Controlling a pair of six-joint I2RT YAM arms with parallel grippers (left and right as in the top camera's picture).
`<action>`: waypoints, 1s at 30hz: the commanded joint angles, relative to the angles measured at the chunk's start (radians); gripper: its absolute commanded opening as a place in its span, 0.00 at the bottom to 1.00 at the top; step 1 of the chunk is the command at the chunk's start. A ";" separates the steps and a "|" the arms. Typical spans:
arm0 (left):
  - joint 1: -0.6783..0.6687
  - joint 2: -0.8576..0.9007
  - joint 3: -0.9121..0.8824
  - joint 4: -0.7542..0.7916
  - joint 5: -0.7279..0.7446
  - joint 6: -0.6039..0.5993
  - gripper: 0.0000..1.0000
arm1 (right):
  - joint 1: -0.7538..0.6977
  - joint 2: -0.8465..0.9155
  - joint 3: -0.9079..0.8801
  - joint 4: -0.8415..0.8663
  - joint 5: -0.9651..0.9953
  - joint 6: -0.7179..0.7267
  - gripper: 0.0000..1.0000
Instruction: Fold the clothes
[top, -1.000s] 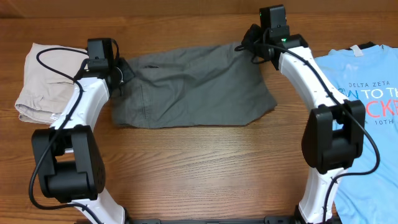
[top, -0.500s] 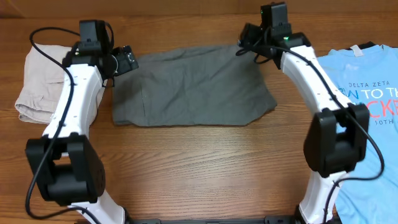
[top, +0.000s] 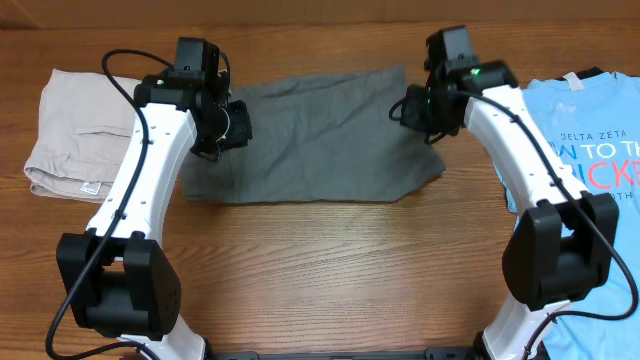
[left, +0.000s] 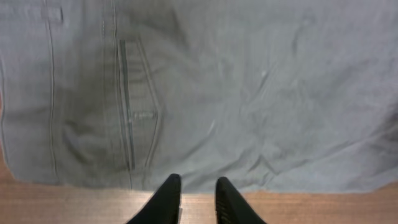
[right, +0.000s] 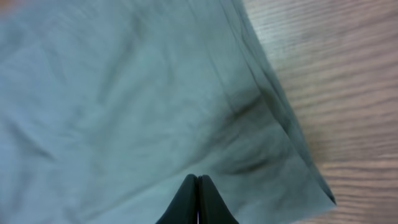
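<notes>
— Left tool (left: 198, 200)?
— Fingers (left: 166, 200) slightly apart, nothing between them, above the plain dark grey woven shorts (top: 320, 140); slit pocket (left: 127, 106) ahead, to its left
— Right tool (right: 198, 198)?
— Fingers (right: 189, 202) pressed together, over the other end. The shorts lie flat on the wooden bench (top: 330, 270), beneath both tools

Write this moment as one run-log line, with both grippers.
dark grey woven shorts: spread on wooden table | left gripper: slightly open, empty | right gripper: shut, over shorts

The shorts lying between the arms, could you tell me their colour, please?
The shorts are plain dark grey, clearest in the overhead view.
</notes>
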 joint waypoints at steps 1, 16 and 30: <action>-0.002 -0.008 0.013 -0.029 0.011 0.015 0.27 | -0.006 0.027 -0.110 0.079 0.007 -0.023 0.04; -0.002 -0.008 0.013 -0.078 -0.019 0.040 0.30 | -0.023 0.060 -0.429 0.307 0.016 -0.009 0.04; -0.002 -0.008 0.013 -0.098 -0.020 0.041 0.32 | -0.035 0.041 -0.447 -0.119 0.280 0.274 0.04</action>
